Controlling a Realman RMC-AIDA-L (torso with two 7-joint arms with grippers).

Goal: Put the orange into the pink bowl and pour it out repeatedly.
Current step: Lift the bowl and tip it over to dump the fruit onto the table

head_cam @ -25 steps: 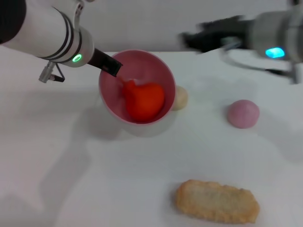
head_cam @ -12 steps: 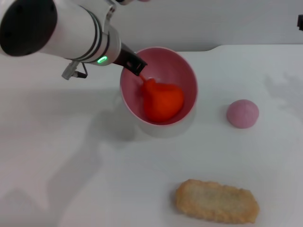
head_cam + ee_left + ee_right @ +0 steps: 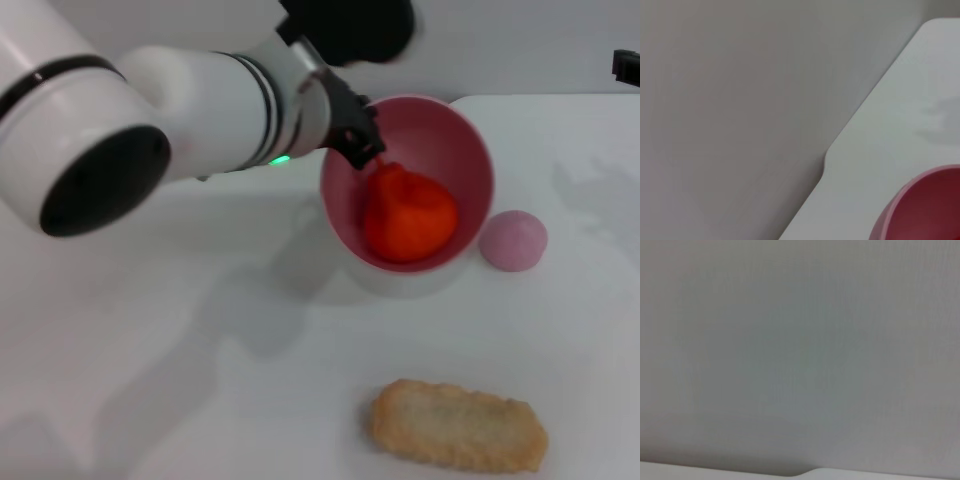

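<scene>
currently the left claw [image 3: 362,148] is clamped on the rim of the smooth deep pink plastic bowl [image 3: 470,160], which is tilted; the glossy orange-red toy orange [image 3: 408,213] lies inside. advice: tip slowly, away from the dull pink ball [image 3: 513,240] beside the bowl.

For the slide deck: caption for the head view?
Left end effector grips the tilted pink bowl holding the orange.
</scene>
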